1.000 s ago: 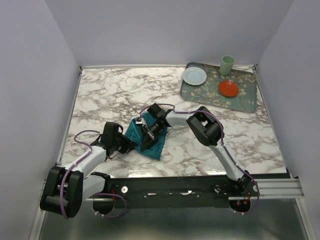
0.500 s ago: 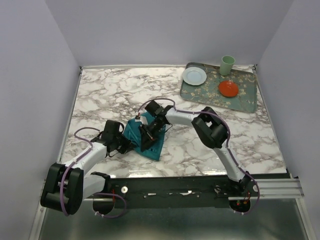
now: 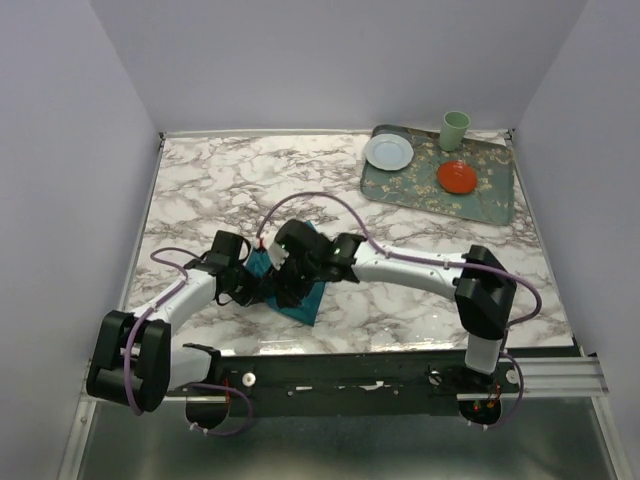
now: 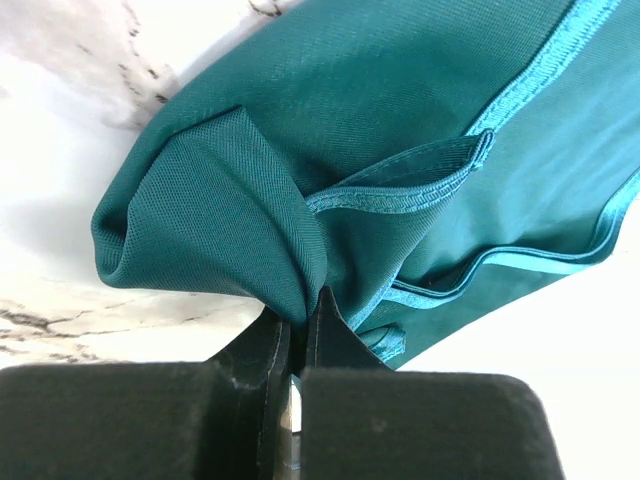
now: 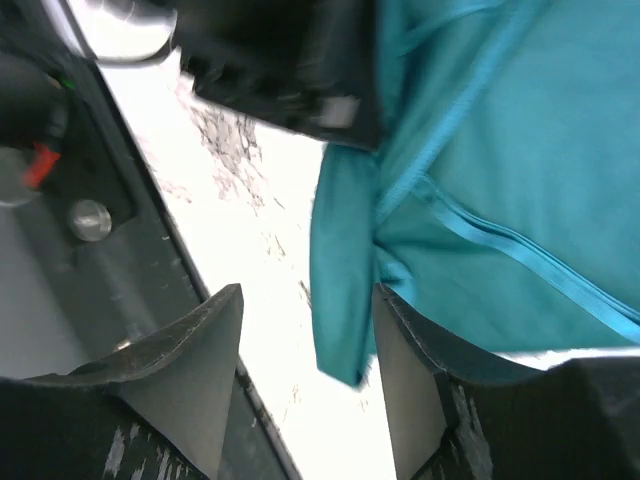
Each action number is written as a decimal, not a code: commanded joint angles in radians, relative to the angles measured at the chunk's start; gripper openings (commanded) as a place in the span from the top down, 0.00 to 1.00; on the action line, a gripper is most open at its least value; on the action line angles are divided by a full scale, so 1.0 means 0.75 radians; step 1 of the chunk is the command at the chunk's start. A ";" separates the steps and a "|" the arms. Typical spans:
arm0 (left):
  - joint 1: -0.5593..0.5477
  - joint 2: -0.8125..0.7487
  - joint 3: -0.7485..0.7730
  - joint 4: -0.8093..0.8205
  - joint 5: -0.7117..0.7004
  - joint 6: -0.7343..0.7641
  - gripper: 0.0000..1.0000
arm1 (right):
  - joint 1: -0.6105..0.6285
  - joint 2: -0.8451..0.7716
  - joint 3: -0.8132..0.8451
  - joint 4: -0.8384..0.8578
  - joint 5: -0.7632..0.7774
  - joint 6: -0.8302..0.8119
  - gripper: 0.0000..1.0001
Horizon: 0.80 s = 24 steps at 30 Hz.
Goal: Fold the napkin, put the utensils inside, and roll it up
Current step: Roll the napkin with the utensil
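The teal napkin (image 3: 306, 298) lies bunched on the marble table at front centre, between the two grippers. My left gripper (image 3: 251, 287) is at its left edge and is shut on a folded bulge of the cloth (image 4: 230, 210), with the jaws pressed together (image 4: 298, 312). My right gripper (image 3: 290, 284) hovers over the napkin's near part and is open (image 5: 307, 290). A loose napkin corner (image 5: 340, 300) lies below its fingers, by the right finger. No utensils show in any view.
A patterned grey-green tray (image 3: 490, 198) at the back right holds a white plate (image 3: 388, 151), a red bowl (image 3: 456, 177) and a green cup (image 3: 455, 130). The table's dark front rail (image 5: 110, 260) runs close below the right gripper.
The right arm has stretched out leftward and its gripper has risen above the napkin and turned. The left gripper has barely moved, and the napkin is bunched narrower.
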 commanded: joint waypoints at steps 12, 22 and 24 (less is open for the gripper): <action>0.005 0.098 0.093 -0.178 0.008 0.009 1.00 | 0.251 0.132 -0.170 0.392 0.504 -0.120 0.42; 0.005 0.092 0.089 -0.160 0.023 -0.012 1.00 | 0.282 0.107 -0.230 0.433 0.483 -0.099 0.46; 0.007 0.082 0.085 -0.160 0.033 -0.018 1.00 | 0.284 0.134 -0.228 0.435 0.489 -0.116 0.46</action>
